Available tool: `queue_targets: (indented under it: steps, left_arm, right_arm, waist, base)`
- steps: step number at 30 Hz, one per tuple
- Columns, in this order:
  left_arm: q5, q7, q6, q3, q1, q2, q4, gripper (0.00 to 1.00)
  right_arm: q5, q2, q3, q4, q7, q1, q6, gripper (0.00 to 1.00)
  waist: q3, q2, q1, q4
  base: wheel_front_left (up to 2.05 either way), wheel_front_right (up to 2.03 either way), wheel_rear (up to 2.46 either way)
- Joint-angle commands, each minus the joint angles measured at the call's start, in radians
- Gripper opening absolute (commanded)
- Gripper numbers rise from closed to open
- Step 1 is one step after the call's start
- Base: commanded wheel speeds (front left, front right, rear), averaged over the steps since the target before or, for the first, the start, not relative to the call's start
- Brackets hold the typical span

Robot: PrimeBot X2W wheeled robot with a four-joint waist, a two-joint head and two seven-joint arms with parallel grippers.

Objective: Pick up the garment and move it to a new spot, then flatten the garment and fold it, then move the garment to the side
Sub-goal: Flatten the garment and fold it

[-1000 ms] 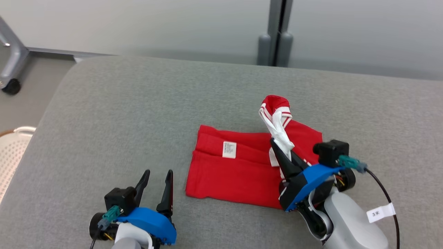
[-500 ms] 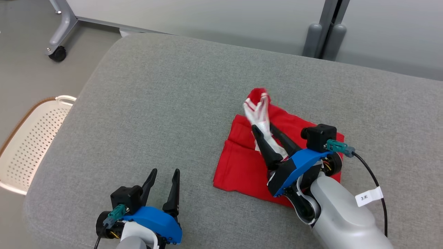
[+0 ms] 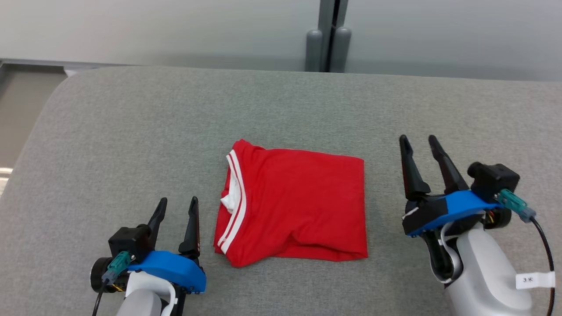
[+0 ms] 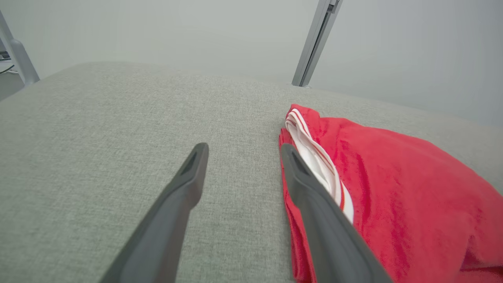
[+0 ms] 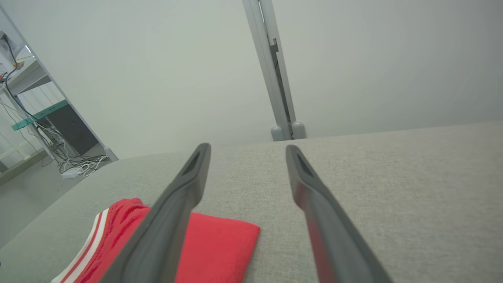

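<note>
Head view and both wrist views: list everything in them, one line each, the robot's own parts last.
cushion: one, grey fabric, under everything else
garment: one, red with white trim, folded, lying on the cushion's near middle
post: one, grey, behind the cushion's far edge
wall: pale grey panels, beyond the cushion
cables: a bundle, white, low at the left of the right wrist view
left fingers: two, dark, spread and empty, left of the garment
right fingers: two, dark, spread and empty, right of the garment
</note>
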State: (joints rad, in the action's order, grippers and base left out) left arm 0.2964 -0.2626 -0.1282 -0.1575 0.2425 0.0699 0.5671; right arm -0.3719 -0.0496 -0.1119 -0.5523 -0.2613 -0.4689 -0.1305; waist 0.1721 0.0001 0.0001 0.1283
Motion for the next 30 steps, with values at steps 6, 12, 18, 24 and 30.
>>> queue_targets:
  steps: [6, 12, 18, 24, 30]
  left_arm:
    - [-0.053, -0.003, 0.013, 0.062, -0.017, 0.002, -0.025, 1.00]
    - [-0.095, -0.003, 0.017, 0.103, -0.048, -0.002, -0.019, 1.00]
    - [-0.124, -0.003, 0.021, 0.123, -0.082, -0.009, -0.003, 1.00]
    - [-0.144, -0.003, 0.038, 0.122, -0.125, -0.015, 0.011, 1.00]
    - [-0.155, -0.003, 0.054, 0.124, -0.146, -0.017, 0.008, 1.00]
  right_arm:
    - [0.096, -0.002, 0.113, 0.087, -0.005, 0.130, 0.000, 1.00]
    - [0.140, -0.003, 0.134, 0.103, -0.005, 0.221, 0.000, 1.00]
    - [0.157, -0.003, 0.141, 0.086, -0.005, 0.276, 0.000, 1.00]
    - [0.218, -0.003, 0.143, 0.067, -0.005, 0.319, 0.000, 1.00]
    - [0.274, -0.003, 0.137, 0.073, -0.005, 0.334, 0.000, 1.00]
  waist:
    - [-0.034, -0.0001, -0.0001, -0.081]
    - [-0.062, -0.0001, -0.0001, -0.112]
    - [-0.105, -0.0001, -0.0001, -0.120]
    - [-0.164, -0.0001, -0.0001, -0.119]
    - [-0.191, -0.0001, -0.0001, -0.122]
  base:
    - [0.00, 0.00, 0.00]
    - [0.00, 0.00, 0.00]
    - [0.00, 0.00, 0.00]
    - [0.00, 0.00, 0.00]
    - [0.00, 0.00, 0.00]
